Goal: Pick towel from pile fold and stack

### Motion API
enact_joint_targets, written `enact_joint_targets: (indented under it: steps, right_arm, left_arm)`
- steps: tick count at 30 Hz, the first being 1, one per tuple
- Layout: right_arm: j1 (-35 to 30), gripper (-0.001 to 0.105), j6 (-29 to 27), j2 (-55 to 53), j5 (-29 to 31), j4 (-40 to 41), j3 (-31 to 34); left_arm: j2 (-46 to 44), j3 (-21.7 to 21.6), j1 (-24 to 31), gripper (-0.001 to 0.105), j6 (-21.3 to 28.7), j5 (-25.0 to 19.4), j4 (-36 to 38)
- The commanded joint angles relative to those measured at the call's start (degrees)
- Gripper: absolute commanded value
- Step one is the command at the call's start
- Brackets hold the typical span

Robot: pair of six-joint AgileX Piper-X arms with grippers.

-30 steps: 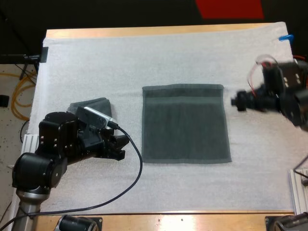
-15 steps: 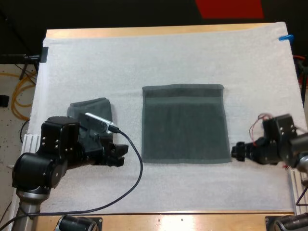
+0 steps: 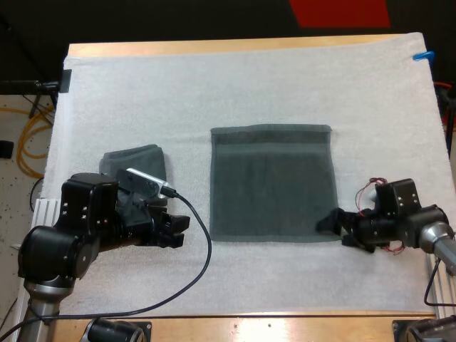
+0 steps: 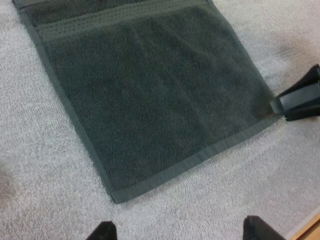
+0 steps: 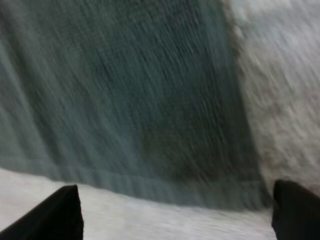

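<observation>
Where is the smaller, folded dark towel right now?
In the high view, the smaller folded dark grey-green towel lies on the left side of the white mat, just beyond the left gripper and apart from the flat spread towel.

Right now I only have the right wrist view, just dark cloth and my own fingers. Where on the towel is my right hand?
Observer: Your right hand is at the near right corner of the flat towel, which lies spread out in the middle of the mat.
Operator: And the left hand?
Observer: The left hand is open, beside the towel's near left corner, not touching it.
Operator: Any other towels?
Observer: One, a folded second towel, left of the flat towel and just beyond the left hand.
</observation>
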Motion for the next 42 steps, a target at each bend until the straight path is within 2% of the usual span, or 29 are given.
enact_joint_targets:
  steps: [1, 4, 6, 8, 9, 11, 13, 16, 19, 21, 24, 26, 29, 32, 36, 39, 42]
  right_arm:
    - [-0.04, 0.077, 0.91, 1.77, -0.98, -2.34, 0.23]
    - [-0.04, 0.076, 1.56, 4.04, -0.93, -4.2, 0.23]
    - [-0.04, 0.068, 1.55, 4.49, -0.65, -4.11, 0.13]
    - [-0.04, 0.047, 1.55, 4.47, -0.11, -3.56, 0.12]
    - [-0.04, 0.041, 1.55, 4.47, 0.04, -3.5, 0.12]
    - [-0.04, 0.019, 1.46, 4.21, 1.29, -3.18, 0.12]
    - [-0.04, 0.001, 0.69, 3.5, 3.2, -2.76, 0.12]
    - [-0.04, 0.0, -2.34, 1.18, 6.55, -2.17, 0.12]
    - [-0.04, 0.0, -3.95, -1.56, 8.44, -0.83, 0.12]
    - [-0.04, 0.0, -5.23, -2.82, 8.49, 0.4, 0.12]
    - [-0.04, 0.0, -6.36, -3.88, 8.49, 1.79, 0.12]
    - [-0.04, 0.0, -6.37, -3.89, 8.49, 2.12, 0.12]
    - [-0.04, 0.0, -6.37, -3.89, 8.49, 2.31, 0.12]
    - [-0.04, 0.0, -6.37, -3.89, 8.49, 2.31, 0.12]
    - [-0.04, 0.0, -6.83, -3.89, 8.49, 2.31, 0.12]
    - [-0.04, 0.0, -7.67, -3.89, 8.49, 2.63, 0.12]
    - [-0.04, 0.0, -7.67, -3.89, 8.49, 3.18, 0.12]
  left_arm:
    - [-0.17, -0.03, -0.1, 0.051, -0.23, 0.37, 0.39]
    - [-0.17, -0.03, -0.1, 0.051, -0.23, 0.37, 0.39]
    - [-0.17, -0.03, -0.1, 0.051, -0.23, 0.37, 0.39]
    - [-0.17, -0.03, -0.1, 0.051, -0.23, 0.37, 0.39]
    - [-0.17, -0.03, -0.1, 0.051, -0.23, 0.37, 0.39]
    - [-0.17, 0.06, -0.1, 0.051, -0.23, 0.37, 0.39]
    - [-0.17, 0.49, -0.1, 0.051, -0.23, 0.37, 0.25]
    - [-0.17, 2.88, -0.1, 0.051, -1.88, 2.46, -0.2]
    - [-0.17, 8.11, -0.33, 0.051, -5.45, 5.68, -3.81]
    - [-0.17, 11.82, -1.21, 0.051, -8.21, 6.05, -7.2]
    - [-0.17, 16.84, -3.73, 0.059, -12.87, 6.03, -14.83]
    - [0.32, 20.57, -6.21, 0.073, -18.32, 4.85, -21.17]
    - [2.54, 23.79, -8.5, 0.074, -24.04, 0.6, -27.26]
    - [7.01, 25.29, -10.0, 0.073, -26.16, -2.63, -31.97]
    - [13.89, 25.31, -10.22, 0.073, -26.2, -2.98, -36.9]
    - [19.79, 25.31, -10.22, 0.073, -27.39, -1.34, -41.05]
    - [25.6, 25.31, -10.22, 0.073, -27.9, 2.59, -44.25]
